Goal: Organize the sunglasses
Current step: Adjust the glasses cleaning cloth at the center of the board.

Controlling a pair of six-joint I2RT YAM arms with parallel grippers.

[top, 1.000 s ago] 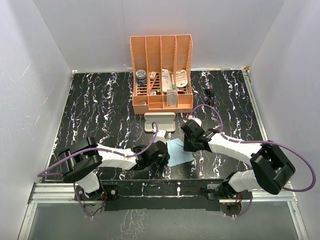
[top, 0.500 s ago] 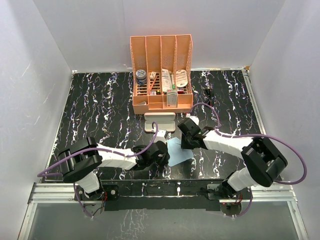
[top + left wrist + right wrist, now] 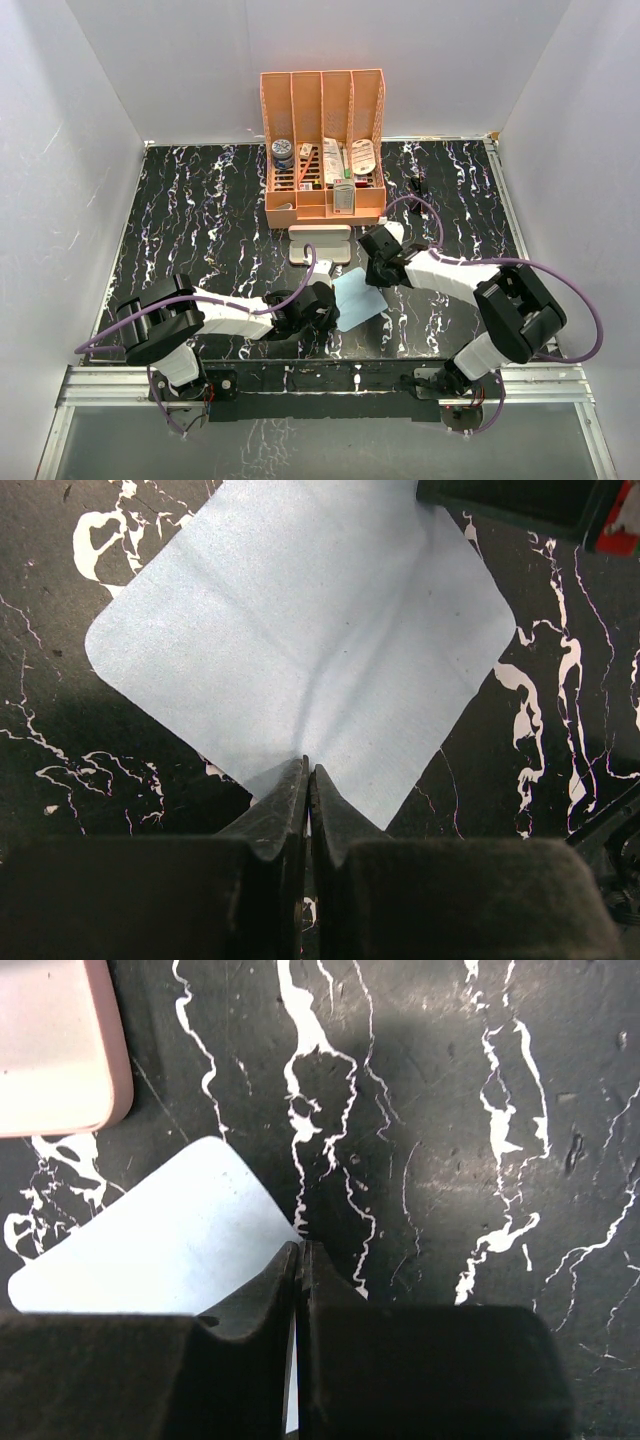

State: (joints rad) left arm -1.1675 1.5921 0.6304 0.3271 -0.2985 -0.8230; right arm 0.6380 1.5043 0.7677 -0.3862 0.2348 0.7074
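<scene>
Pinching one blue cloth (image 3: 358, 303): left jaws, right jaws clenched on it. One pink case (image 3: 320, 243), one sunglasses (image 3: 415, 186).

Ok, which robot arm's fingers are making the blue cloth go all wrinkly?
The left fingers: creases fan out across the blue cloth from where they pinch its edge. The right fingers sit shut by a corner that looks smooth.
</scene>
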